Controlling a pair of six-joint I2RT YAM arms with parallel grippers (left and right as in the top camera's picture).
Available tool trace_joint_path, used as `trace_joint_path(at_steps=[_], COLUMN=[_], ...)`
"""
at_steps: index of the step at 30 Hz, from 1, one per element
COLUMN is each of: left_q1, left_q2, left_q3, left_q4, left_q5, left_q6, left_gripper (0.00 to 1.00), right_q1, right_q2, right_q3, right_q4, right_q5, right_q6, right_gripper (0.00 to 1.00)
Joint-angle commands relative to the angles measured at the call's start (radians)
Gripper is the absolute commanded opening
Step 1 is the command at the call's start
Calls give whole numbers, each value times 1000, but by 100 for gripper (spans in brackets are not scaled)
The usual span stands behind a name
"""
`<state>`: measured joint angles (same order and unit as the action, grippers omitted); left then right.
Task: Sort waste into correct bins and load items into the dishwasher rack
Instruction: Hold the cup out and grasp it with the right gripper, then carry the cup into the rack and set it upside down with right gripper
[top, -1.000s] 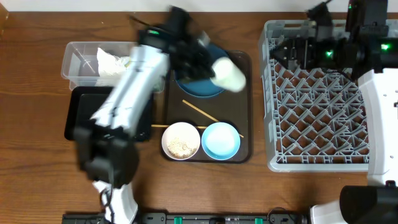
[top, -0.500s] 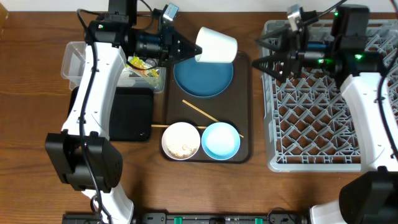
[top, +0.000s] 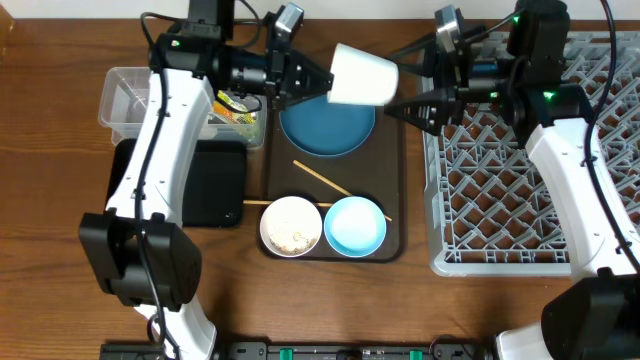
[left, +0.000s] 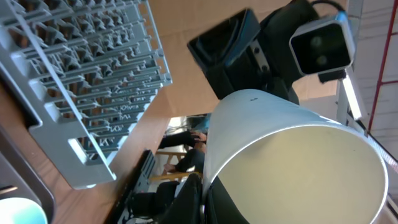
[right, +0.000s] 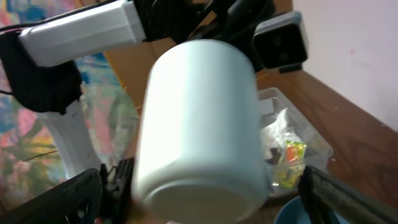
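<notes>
For a clean handover, I judge, the right hand (top: 395, 80), spread wide about the base end of the small white cup (top: 362, 75), should close squarely across its body before the left hand (top: 308, 78), clenched on the rim, lets go. The cup hangs above the far edge of the dark blue dish (top: 325, 130), its long axis level, mouth toward the left hand, base toward the right.

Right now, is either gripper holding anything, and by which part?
Left gripper holds the small white cup by its rim; right gripper is open and empty.
</notes>
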<state>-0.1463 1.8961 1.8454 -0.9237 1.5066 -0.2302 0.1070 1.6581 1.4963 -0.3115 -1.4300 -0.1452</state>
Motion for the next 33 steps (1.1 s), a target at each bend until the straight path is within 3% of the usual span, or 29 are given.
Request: trace_joint_path(at_steps=[1,4,8,15,17,20,24,27,33], left_q1=[-19,-31,-35,-35,-35,-35,-35,-35,-37], left_q2=[0,0,0,0,0,0,0,0,0], left_q3=[12,12,12,12,12,12,12,12,12], left_q4=[-2,-2,-2,-2,-2,-1,-1,-1,-1], left_q5=[35,35,35,35,34,30,-6,-120,-613], left_q6=[20,20,20,20,20,20,21,21,20], left_gripper=[6,6,6,8,17,31,37,39,39], right_q1=[25,38,52,53,53,36,-29,-95,-174], right_q2=[-3,-3,-3,-3,-3,-3,-3,-5,-53], right_q3=[-1,-1,-1,-1,-1,-1,-1,-1,11], right_q4=[34,47,46,38,38,39,34,-27,-330], right_q5=[21,25,27,27,27,27,80,238,709], right_q6=[63,63,63,63,76,92,187,274,329], right_gripper=[99,96,83,54,47,45,41,42,47])
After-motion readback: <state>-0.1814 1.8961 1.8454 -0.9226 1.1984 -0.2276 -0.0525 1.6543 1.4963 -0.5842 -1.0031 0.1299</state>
